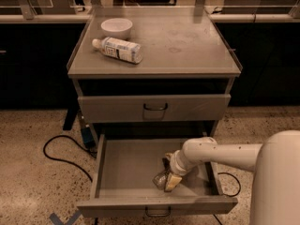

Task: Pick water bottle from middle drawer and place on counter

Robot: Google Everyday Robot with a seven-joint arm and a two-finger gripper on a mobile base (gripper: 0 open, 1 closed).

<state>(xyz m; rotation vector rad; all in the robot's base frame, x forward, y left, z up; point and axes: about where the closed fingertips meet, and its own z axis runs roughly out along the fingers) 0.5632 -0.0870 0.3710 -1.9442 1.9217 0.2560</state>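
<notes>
The middle drawer [122,165] is pulled out at the bottom of the cabinet. The small clear crinkled water bottle [160,178] lies on its tray, near the front wall and right of centre. My gripper [169,172] is down inside the drawer at the end of the white arm, right against the bottle's right side. Its jaws look open, with one tan fingertip [173,182] beside the bottle and resting low by the tray. The counter [187,46] is the grey cabinet top above.
On the counter's left side lie a bigger bottle with a white label [118,49] and a white bowl [116,27]. A closed drawer [154,108] sits above the open one. A black cable [61,153] runs over the floor at the left. My white arm [243,158] reaches in from the right.
</notes>
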